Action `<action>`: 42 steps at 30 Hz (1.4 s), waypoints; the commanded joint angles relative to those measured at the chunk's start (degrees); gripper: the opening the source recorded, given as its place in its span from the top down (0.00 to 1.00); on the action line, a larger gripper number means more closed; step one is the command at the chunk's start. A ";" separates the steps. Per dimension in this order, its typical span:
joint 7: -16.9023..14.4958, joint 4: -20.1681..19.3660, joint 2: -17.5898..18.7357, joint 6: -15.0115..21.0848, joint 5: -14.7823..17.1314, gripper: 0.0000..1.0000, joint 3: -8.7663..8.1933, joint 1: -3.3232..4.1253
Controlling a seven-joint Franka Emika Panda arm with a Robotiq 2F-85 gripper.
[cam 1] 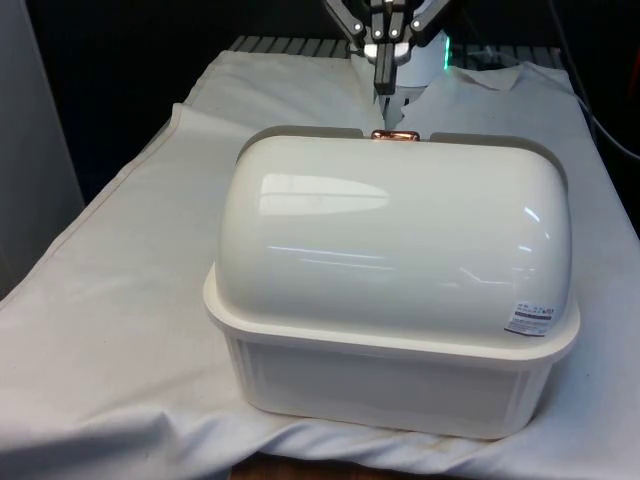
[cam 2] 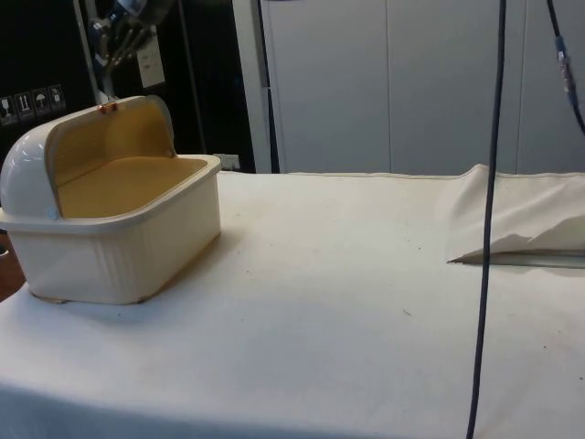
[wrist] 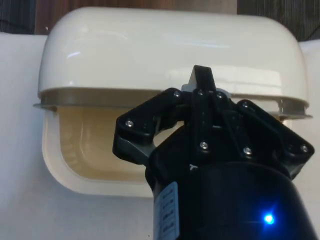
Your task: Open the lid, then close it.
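Bread box (cam 2: 110, 229) at tabletop (cam 2: 347, 302) side view's left end, lid (cam 2: 27, 165) rolled back, open. Copper handle (cam 1: 394, 135) at lid edge. Gripper (cam 1: 385, 75) just above handle, fingers pinched together, empty. Closing step likely: hook handle, pull along lid's arc, steady, no jerking.

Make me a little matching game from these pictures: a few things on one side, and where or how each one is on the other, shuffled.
Things
1. lid
2. copper handle
3. gripper
4. label

Descriptions
A. small sticker low on the bread box's back, towards the front view's right
B. rolled back, leaving the box open
C. hangs just above the lid's raised edge
D. small shiny piece on the lid's top edge

Pairs: 1-B, 2-D, 3-C, 4-A
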 commanded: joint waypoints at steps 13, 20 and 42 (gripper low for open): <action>0.80 1.55 2.64 1.09 -0.29 1.00 -0.17 0.97; 1.66 1.72 4.30 0.74 -0.57 1.00 -0.34 1.89; 2.92 -1.38 3.32 -0.11 -0.46 1.00 0.00 2.86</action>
